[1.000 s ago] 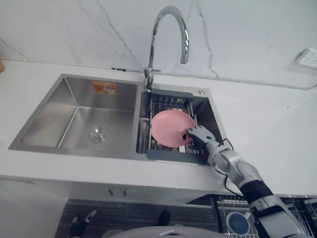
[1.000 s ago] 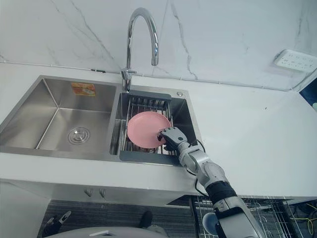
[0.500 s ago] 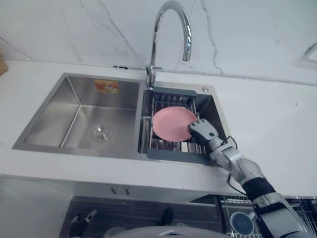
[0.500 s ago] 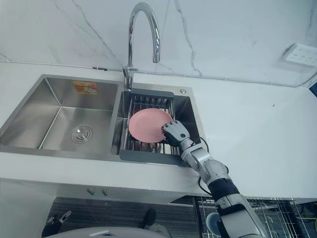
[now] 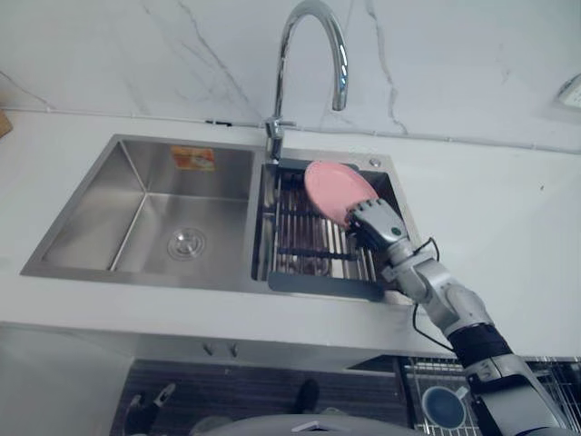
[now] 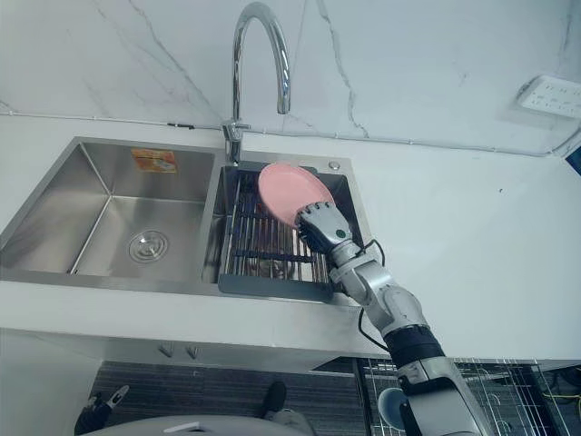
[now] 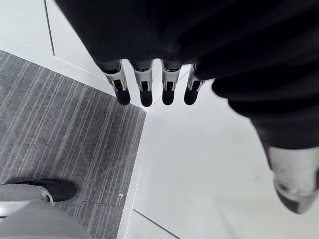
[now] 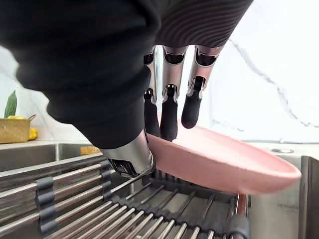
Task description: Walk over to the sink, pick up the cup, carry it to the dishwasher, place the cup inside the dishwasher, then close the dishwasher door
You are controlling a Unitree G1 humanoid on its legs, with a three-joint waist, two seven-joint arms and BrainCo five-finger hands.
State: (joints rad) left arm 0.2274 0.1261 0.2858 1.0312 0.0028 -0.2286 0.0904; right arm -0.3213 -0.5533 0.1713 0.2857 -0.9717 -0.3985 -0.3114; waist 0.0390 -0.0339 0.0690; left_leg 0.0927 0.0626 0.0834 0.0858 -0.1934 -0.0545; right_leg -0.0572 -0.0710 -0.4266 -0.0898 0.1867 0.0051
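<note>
Pink plate [image 5: 334,189] pinched in the right hand [image 5: 375,223] above the sink rack

Nearest, the left hand [image 7: 145,87] hangs with straight, relaxed fingers over grey ribbed carpet [image 7: 55,139] beside smooth white cabinet panels [image 7: 199,169]. Below the counter's edge a blue round cup sits in the dishwasher's wire rack [image 5: 536,372]. Past the matte white counter [image 5: 490,218], the right hand grips the smooth, shallow, round plate at its rim, thumb beneath and dark-tipped fingers curled over the top. The plate is tilted, held clear of the rack [image 5: 309,243] of thin steel bars that fills the smaller right basin. The deeper left basin [image 5: 145,218] is brushed steel with a round drain. Behind rise the polished, arched tap [image 5: 309,54] and a white grey-veined marble wall [image 5: 136,45].
</note>
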